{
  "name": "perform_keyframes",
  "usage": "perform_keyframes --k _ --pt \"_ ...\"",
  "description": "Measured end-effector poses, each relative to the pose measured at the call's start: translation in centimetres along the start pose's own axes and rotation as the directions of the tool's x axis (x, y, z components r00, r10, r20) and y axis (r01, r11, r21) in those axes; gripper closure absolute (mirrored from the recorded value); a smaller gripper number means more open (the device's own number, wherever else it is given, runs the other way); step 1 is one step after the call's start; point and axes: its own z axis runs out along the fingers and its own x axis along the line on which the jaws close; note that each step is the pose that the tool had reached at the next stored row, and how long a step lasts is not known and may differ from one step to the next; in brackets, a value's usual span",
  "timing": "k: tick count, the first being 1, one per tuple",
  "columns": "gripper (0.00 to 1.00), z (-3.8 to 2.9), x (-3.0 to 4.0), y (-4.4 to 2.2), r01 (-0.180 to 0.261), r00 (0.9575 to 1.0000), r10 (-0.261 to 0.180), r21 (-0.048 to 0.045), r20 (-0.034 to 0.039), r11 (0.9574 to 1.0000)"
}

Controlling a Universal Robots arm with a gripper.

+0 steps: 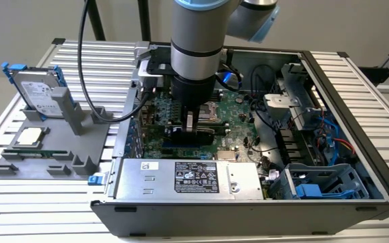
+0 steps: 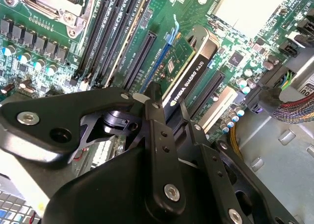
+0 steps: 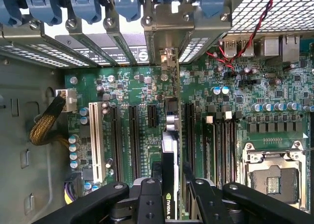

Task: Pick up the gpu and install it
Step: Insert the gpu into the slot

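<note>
The gpu [image 1: 192,132] stands on edge inside the open computer case [image 1: 235,218], its black cooler face [image 2: 190,73] showing in the second wrist view. My gripper [image 1: 192,121] is shut on the card's upper edge, one finger [image 2: 156,117] on each side. In the first wrist view the gpu [image 3: 170,150] is seen edge-on between my gripper [image 3: 170,184] fingers, lined up along a motherboard slot, its metal bracket [image 3: 169,58] at the case's rear opening. A blue slot [image 2: 158,51] runs along the card's bottom edge. Whether the card sits fully down in the slot I cannot tell.
A grey fixture [image 1: 79,152] at the exterior view's left holds a silver hard drive [image 1: 38,91], a processor chip [image 1: 31,136] and a memory stick [image 1: 36,152]. Inside the case are the power supply [image 1: 188,179], an open processor socket [image 3: 274,177], a drive cage [image 1: 323,182] and cables [image 3: 46,126].
</note>
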Motion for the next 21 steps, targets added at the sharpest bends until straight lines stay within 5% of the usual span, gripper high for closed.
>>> perform_keyframes --k 21 --pt "1.0 -0.01 0.42 0.05 0.001 1.0 -0.001 -0.0024 -0.0018 1.0"
